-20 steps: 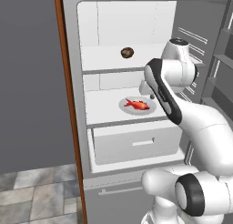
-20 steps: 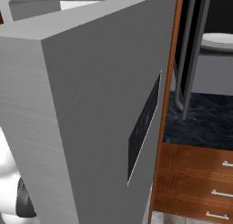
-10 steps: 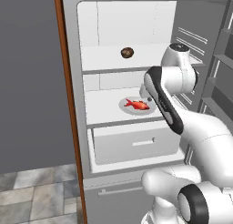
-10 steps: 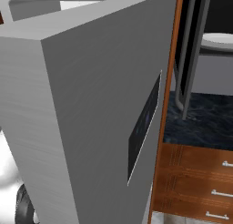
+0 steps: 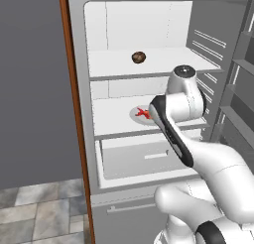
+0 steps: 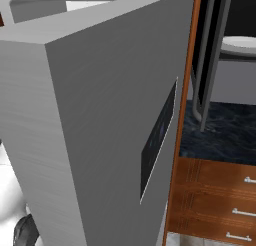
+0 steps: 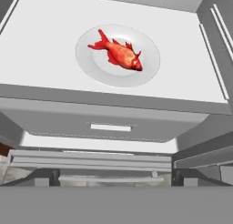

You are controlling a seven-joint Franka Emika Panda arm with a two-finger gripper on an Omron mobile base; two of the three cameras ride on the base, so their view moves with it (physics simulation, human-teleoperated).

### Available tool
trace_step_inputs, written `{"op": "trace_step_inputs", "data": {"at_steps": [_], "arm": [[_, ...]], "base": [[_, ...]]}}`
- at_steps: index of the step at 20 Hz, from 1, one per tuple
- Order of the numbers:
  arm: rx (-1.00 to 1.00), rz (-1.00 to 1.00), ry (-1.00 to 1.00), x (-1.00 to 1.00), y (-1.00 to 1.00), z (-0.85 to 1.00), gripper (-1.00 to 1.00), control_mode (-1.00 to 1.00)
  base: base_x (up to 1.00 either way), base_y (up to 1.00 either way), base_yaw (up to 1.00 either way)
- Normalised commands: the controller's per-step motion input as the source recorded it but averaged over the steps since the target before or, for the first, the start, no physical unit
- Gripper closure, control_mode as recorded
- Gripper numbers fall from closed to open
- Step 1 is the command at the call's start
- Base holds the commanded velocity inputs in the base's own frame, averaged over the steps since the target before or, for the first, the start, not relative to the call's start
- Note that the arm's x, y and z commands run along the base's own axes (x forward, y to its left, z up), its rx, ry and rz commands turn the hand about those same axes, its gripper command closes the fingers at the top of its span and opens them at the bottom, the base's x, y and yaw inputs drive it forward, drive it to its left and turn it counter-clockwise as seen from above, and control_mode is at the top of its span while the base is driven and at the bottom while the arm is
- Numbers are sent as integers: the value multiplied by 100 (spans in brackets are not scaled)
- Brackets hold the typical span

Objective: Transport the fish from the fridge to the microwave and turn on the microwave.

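Observation:
The fish, bright red-orange, lies on a white plate on the middle shelf of the open fridge. In the left base view only its tail peeks out from behind my forearm. My gripper hovers in front of and above the shelf's edge, short of the fish, fingers spread open and empty. Past the grey fridge door, the microwave shows its dark cavity and round turntable at the upper right of the right base view.
A dark brown ball sits on the top shelf. Below the fish's shelf is a drawer with a bar handle. Door racks stand on the right. A dark counter tops wooden drawers.
My arm has come down and a little left, still in front of the shelf, and now it covers most of the plate in the left base view. The fish has not moved.

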Motion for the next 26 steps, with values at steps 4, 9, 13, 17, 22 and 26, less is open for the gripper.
{"op": "trace_step_inputs", "data": {"at_steps": [4, 9, 13, 17, 22, 26], "arm": [[0, 0, 7, 33, 2, -7, -100, -100], [-1, 0, 7, 39, 2, -9, -100, -100], [-12, 0, 2, 40, 10, -22, -100, -100], [-9, 0, 0, 30, 0, -27, -100, -100], [-5, 0, 0, 27, -3, -27, -100, -100], [0, 0, 0, 31, -11, -20, -100, -100]], "base": [[0, 0, 0], [0, 0, 0], [0, 0, 0], [0, 0, 0], [0, 0, 0], [0, 0, 0]]}}
